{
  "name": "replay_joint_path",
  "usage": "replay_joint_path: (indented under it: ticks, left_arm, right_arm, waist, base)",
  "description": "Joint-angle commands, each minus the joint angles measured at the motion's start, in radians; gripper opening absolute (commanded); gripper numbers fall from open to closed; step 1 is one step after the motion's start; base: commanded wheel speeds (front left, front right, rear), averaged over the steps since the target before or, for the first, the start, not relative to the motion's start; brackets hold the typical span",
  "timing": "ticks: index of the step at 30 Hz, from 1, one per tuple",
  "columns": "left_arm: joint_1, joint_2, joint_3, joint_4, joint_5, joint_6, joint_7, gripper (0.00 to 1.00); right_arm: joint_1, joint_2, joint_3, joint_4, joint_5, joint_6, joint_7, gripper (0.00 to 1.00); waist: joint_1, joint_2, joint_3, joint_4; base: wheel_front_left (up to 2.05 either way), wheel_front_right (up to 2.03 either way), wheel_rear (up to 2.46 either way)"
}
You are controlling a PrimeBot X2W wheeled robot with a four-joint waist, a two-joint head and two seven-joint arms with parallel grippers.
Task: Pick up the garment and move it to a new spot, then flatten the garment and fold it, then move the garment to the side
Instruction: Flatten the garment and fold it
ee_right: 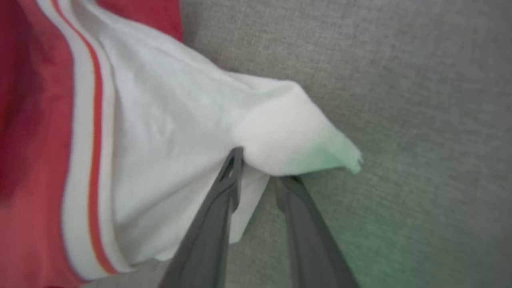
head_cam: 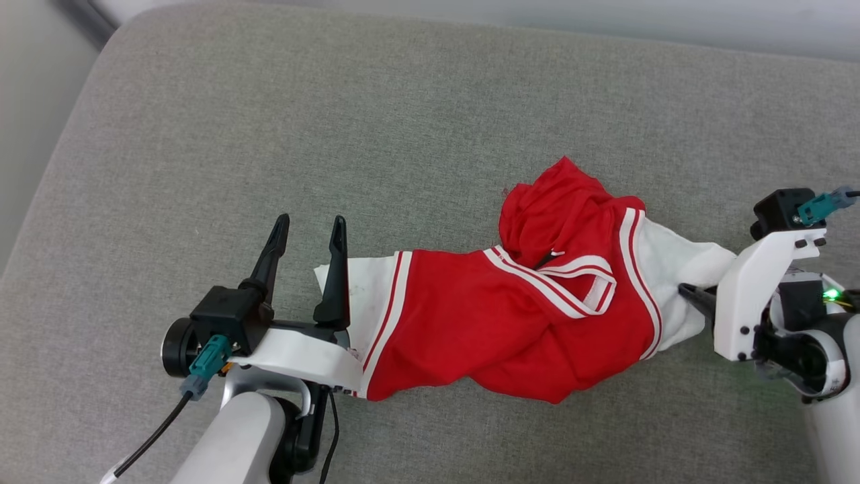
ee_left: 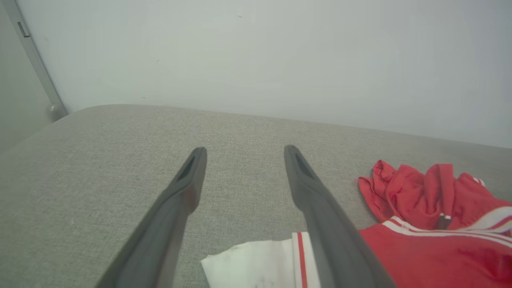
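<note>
Right gripper (ee_right: 262,166) straddles the garment (head_cam: 510,316) at its white sleeve (ee_right: 168,132), mid-frame; whether it has a firm grip I can't confirm. I'd bite deeper before lifting. Left gripper (head_cam: 310,222), lower left, is spread and empty.

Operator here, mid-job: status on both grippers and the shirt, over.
Left gripper open, over one end of garment. Right gripper around white sleeve tip, grip unconfirmed. Shirt crumpled on cushion, unflattened. No obstacle seen.
</note>
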Motion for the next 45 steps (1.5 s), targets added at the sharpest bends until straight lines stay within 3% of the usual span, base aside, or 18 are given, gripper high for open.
replay_joint_path:
  ticks: [1,6,7,11,15,23,30,34,35,37,41,45]
  left_arm:
    - [0.004,-0.002,0.006,0.007,0.003,-0.005,-0.003,1.00]
    - [0.014,0.022,0.022,0.033,-0.017,-0.017,0.005,1.00]
    - [0.012,0.052,0.041,0.046,-0.042,-0.030,0.041,1.00]
    - [0.006,0.113,0.067,0.057,-0.089,-0.057,0.136,1.00]
    - [-0.007,0.191,0.075,0.090,-0.147,-0.109,0.285,1.00]
    - [0.021,0.327,0.036,0.157,-0.287,-0.204,0.675,1.00]
    - [-0.018,0.336,0.001,0.206,-0.325,-0.230,0.805,1.00]
    - [-0.019,0.300,-0.047,0.286,-0.352,-0.250,0.890,1.00]
    - [-0.018,0.288,-0.056,0.298,-0.359,-0.253,0.903,0.40]
    - [-0.023,0.267,-0.068,0.321,-0.370,-0.262,0.919,0.00]
    - [-0.047,0.266,-0.062,0.330,-0.348,-0.255,0.871,0.00]
    - [-0.107,0.294,-0.027,0.307,-0.277,-0.214,0.754,0.00]
  right_arm:
    - [0.053,0.025,0.038,0.061,0.010,0.000,0.020,0.00]
    - [0.032,0.007,0.036,0.028,0.028,0.000,-0.043,0.00]
    - [0.022,-0.005,0.026,-0.011,0.021,0.000,-0.113,0.00]
    - [0.060,-0.005,-0.005,-0.050,0.000,0.000,-0.204,0.00]
    - [0.111,0.011,-0.043,-0.094,-0.011,0.000,-0.244,0.00]
    - [0.227,0.057,-0.089,-0.166,-0.016,0.000,-0.226,0.00]
    - [0.251,0.090,-0.093,-0.183,-0.016,0.000,-0.227,0.00]
    - [0.249,0.101,-0.093,-0.173,-0.016,0.000,-0.240,0.00]
    - [0.247,0.106,-0.091,-0.171,-0.011,0.000,-0.242,0.00]
    - [0.246,0.103,-0.092,-0.167,-0.013,0.000,-0.249,0.00]
    - [0.233,0.090,-0.095,-0.166,-0.015,0.000,-0.278,0.00]
    - [0.220,0.067,-0.089,-0.163,-0.023,0.000,-0.304,0.00]
  waist:
    - [0.0000,0.0000,-0.009,0.000]
    - [0.0000,0.0000,-0.050,-0.015]
    - [0.0000,0.0000,-0.085,-0.034]
    - [0.0000,0.0000,-0.132,-0.069]
    - [0.0000,0.0000,-0.166,-0.114]
    - [0.0000,0.0000,-0.173,-0.223]
    - [0.0000,0.0000,-0.126,-0.283]
    - [0.0000,0.0000,-0.111,-0.305]
    - [0.0000,0.0000,-0.108,-0.309]
    - [0.0000,0.0000,-0.106,-0.313]
    - [0.0000,0.0000,-0.113,-0.310]
    - [0.0000,0.0000,-0.137,-0.291]
  base:
    - [0.00,0.00,0.00]
    - [0.00,0.00,0.00]
    - [0.00,0.00,0.00]
    - [0.00,0.00,0.00]
    - [0.00,0.00,0.00]
    - [0.00,0.00,0.00]
    - [0.00,0.00,0.00]
    - [0.00,0.00,0.00]
    - [0.00,0.00,0.00]
    - [0.00,0.00,0.00]
    - [0.00,0.00,0.00]
    - [0.00,0.00,0.00]
